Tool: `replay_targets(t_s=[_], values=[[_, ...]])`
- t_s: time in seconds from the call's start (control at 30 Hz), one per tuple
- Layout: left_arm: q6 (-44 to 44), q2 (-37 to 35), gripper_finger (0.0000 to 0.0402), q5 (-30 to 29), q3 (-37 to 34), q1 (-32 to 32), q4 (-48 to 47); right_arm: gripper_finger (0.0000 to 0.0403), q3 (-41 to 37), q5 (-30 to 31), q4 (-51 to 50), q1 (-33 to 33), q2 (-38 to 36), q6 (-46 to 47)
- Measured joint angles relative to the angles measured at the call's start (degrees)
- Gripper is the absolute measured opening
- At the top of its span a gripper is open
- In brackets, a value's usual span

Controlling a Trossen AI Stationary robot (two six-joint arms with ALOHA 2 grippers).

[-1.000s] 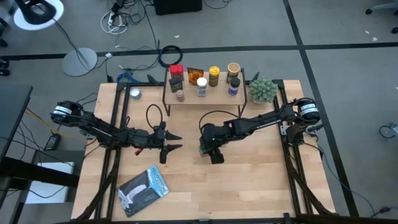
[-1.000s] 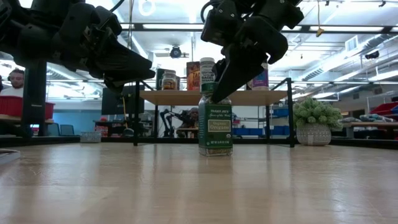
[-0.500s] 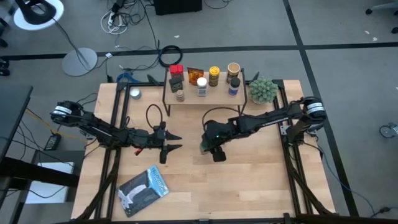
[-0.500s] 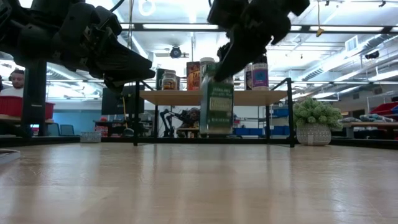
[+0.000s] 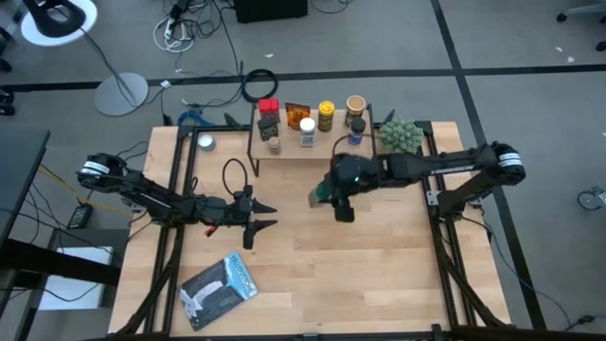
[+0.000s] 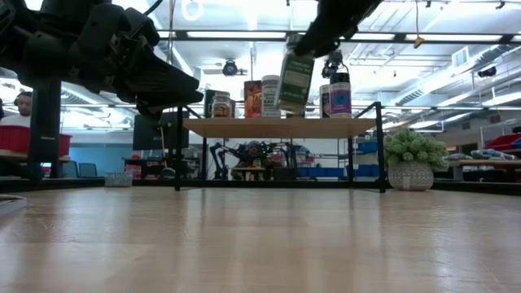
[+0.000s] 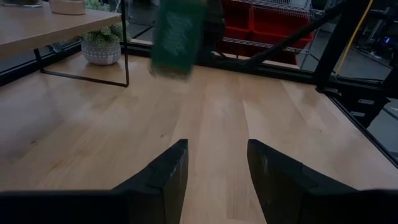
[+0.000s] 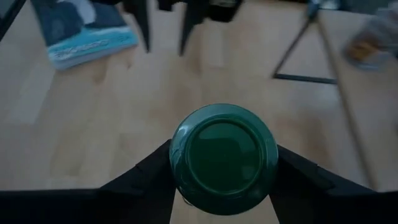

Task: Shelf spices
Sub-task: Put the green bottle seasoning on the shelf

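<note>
Right hand point(image 5: 333, 197): clamped on a green-lidded spice jar point(image 8: 224, 158), one finger point(image 8: 140, 177) pressed to each side of the lid. The jar point(image 6: 295, 81) hangs tilted in the air, clear of the table point(image 5: 379, 265), just in front of the shelf point(image 5: 327, 150) and about level with its board in the low view.

Left hand point(image 5: 256, 216): hovers over the table's left-middle area with its fingers point(image 7: 161, 180) moderately apart and nothing between them.

Shelf: stands at the table's far edge and carries the other spices point(image 5: 308, 121) in a loose row of upright jars and packets.

A potted green plant point(image 5: 401, 137) sits just right of the shelf. A flat blue-grey packet point(image 5: 220, 289) lies near the table's front-left.
</note>
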Motion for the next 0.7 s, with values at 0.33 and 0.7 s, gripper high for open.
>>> replay_targets(t_s=[0.33,0.7], values=[[0.09,0.0,0.017,-0.4,0.0,0.0,0.07,0.0208,8.51,-0.63,-13.86,-8.39,-0.94,-1.37],[0.24,0.0,0.017,-0.87,-0.02,0.0,-0.18,0.0208,21.86,-3.32,-21.06,-17.93,3.9,-10.19]])
